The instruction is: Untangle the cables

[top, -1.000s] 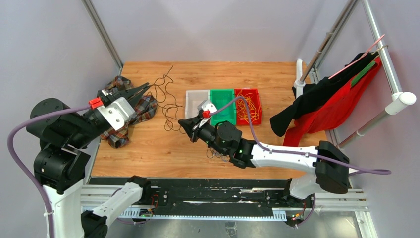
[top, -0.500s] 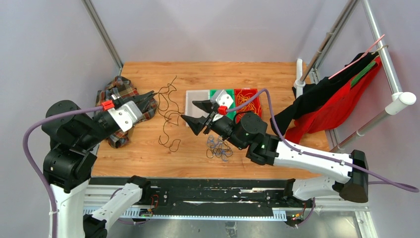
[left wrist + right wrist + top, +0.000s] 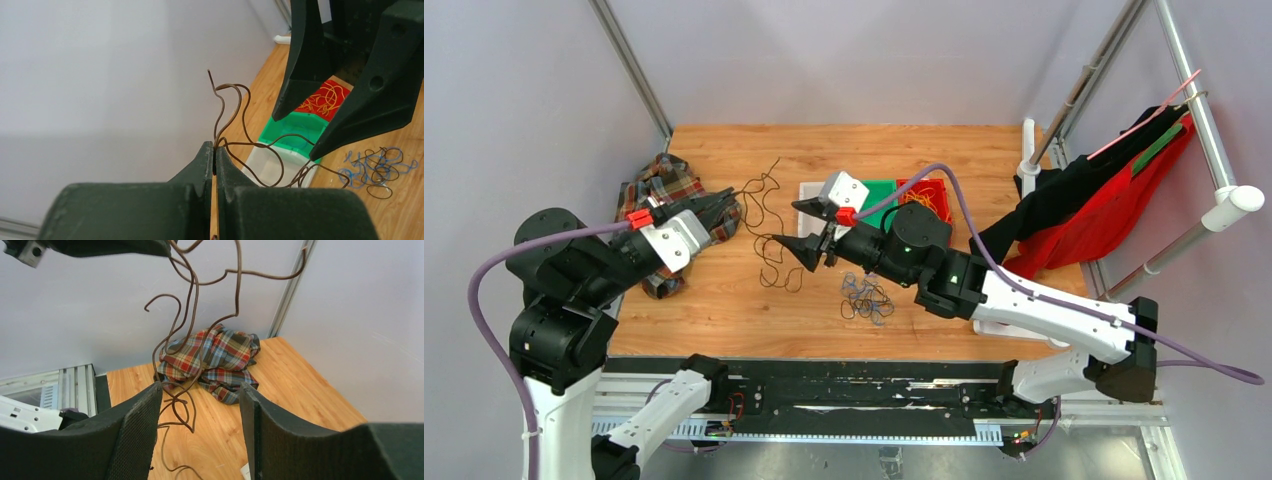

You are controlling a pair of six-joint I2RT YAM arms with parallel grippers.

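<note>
One dark cable (image 3: 243,107) hangs clamped in our left pincer (image 3: 215,156), dangling just before the spread jaws of our right pincer (image 3: 200,390). It looks light and springy, so we'd grip low on its loops.

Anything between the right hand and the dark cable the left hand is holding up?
Nothing visible. The open right hand faces the thin dark brown cable directly, with its loops hanging from the shut left hand just ahead of it. The crumpled plaid cloth lies beyond the cable.
</note>
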